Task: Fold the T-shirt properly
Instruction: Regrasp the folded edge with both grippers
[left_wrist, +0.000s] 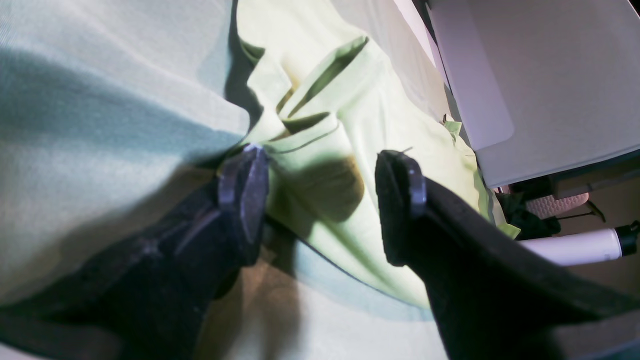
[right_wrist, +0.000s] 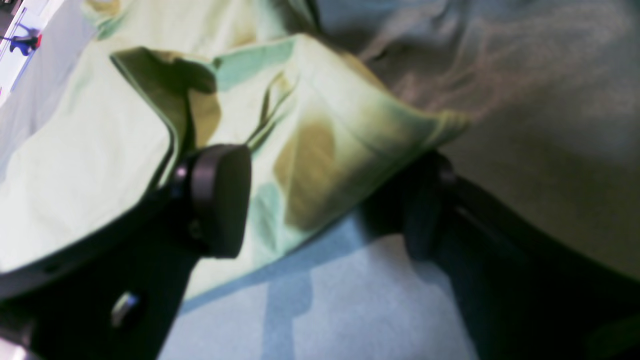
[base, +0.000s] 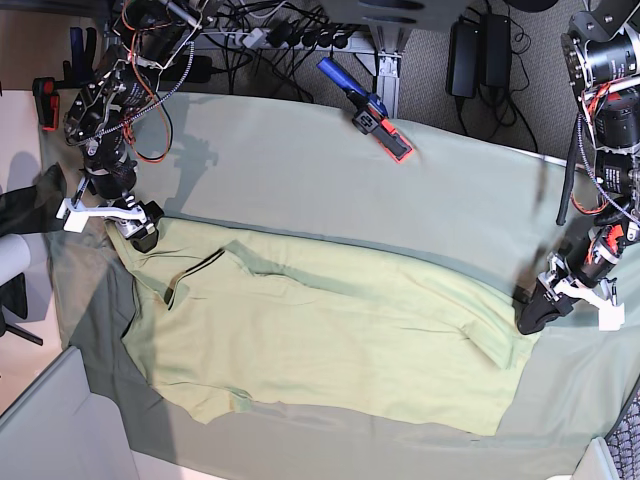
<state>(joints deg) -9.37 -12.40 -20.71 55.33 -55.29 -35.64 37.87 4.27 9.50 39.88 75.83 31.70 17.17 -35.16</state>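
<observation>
The pale yellow-green T-shirt (base: 330, 340) lies spread across the table, with its collar (base: 195, 272) toward the left. My right gripper (base: 140, 225) is at the shirt's upper left corner. In the right wrist view this gripper (right_wrist: 322, 200) stands open, and a folded shirt corner (right_wrist: 350, 135) lies between its wide-apart fingers (right_wrist: 220, 200). My left gripper (base: 535, 312) hovers at the shirt's right edge. Its wrist view shows the left gripper (left_wrist: 322, 195) open too, with rumpled shirt fabric (left_wrist: 345, 120) between and beyond the fingertips (left_wrist: 400, 200).
A grey-green table cloth (base: 300, 170) covers the table under the shirt. A blue and red tool (base: 372, 112) lies at the back edge, with cables behind it. A grey panel (base: 50, 420) stands at the front left corner. A white board (left_wrist: 550, 75) borders the table beside the left gripper.
</observation>
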